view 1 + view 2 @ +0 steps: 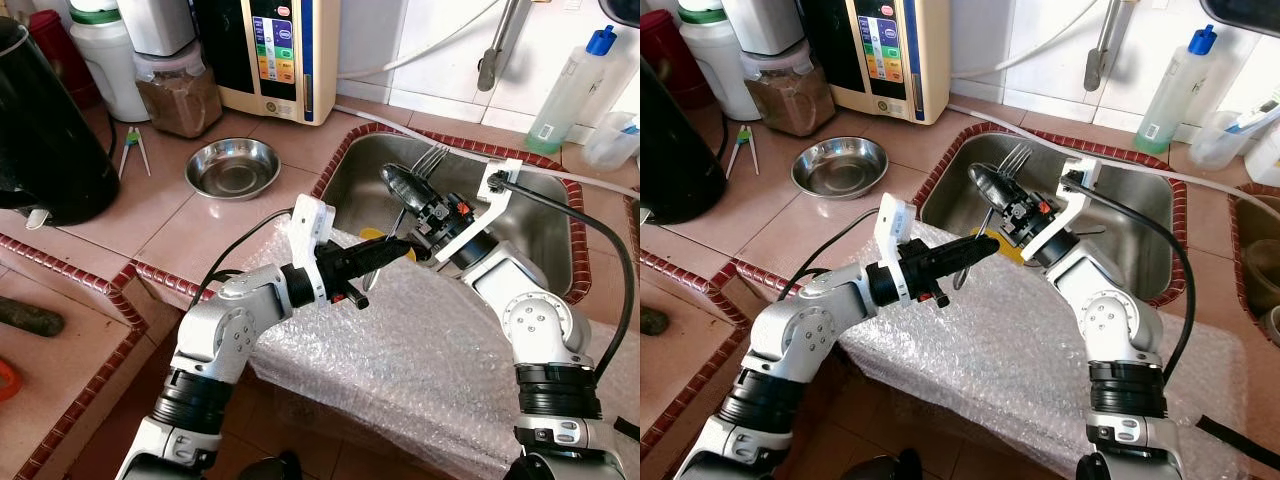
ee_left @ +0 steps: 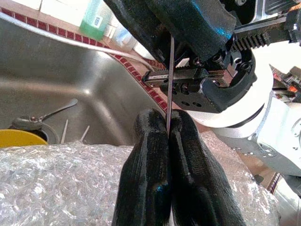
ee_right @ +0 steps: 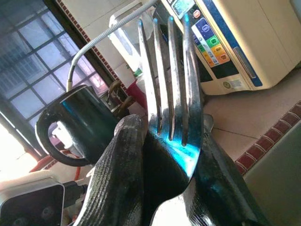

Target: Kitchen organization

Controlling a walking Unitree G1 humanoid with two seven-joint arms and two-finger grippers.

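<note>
A metal fork point(image 3: 171, 89) was held above the steel sink point(image 1: 545, 215), its neck clamped in the right gripper point(image 1: 400, 185) and its thin handle pinched between the closed fingers of the left gripper point(image 1: 395, 247). The sink's drain strainer point(image 2: 26, 123) lay beside something yellow point(image 2: 19, 138), bubble wrap point(image 1: 420, 360) covered its near edge, and a bare steel bowl point(image 1: 232, 167) sat on the tiled counter.

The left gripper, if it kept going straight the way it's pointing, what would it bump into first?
Most likely the right gripper. The left gripper points across the sink toward it, both shut on the same fork, so the two are already close. Exact depth between them is hard to judge.
</note>
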